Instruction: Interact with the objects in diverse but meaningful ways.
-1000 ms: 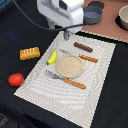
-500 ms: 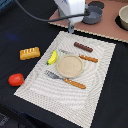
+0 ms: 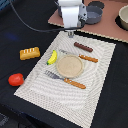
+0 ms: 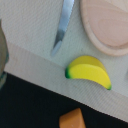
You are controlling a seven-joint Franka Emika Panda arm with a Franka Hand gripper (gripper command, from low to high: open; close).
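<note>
Striped placemat (image 3: 100, 75) on a dark table (image 3: 20, 30). At its centre, a tan round plate (image 3: 69, 66); wrist view shows the plate's edge (image 4: 107, 25). Banana (image 3: 52, 57), yellow, curved, lies on the placemat just beside the plate on the exterior view's left; in the wrist view the banana (image 4: 90, 71) sits near the mat's edge. Sausage (image 3: 83, 47), dark brown, lies on the placemat beyond the plate. Knife (image 3: 81, 57), orange handle, lies between sausage and plate; its blade (image 4: 62, 27) shows in the wrist view. Fork (image 3: 66, 80), orange handle, lies on the near side of the plate. Bread loaf (image 3: 29, 53), orange-brown, lies off the placemat on the exterior view's left; a corner of it (image 4: 75, 119) appears in the wrist view. Tomato (image 3: 16, 79), red, lies on the table nearer the camera, well apart from the rest. Claw (image 3: 70, 34) hangs over the far edge of the placemat, above and beyond the banana, touching nothing visible; how far its jaws are spread cannot be told.
</note>
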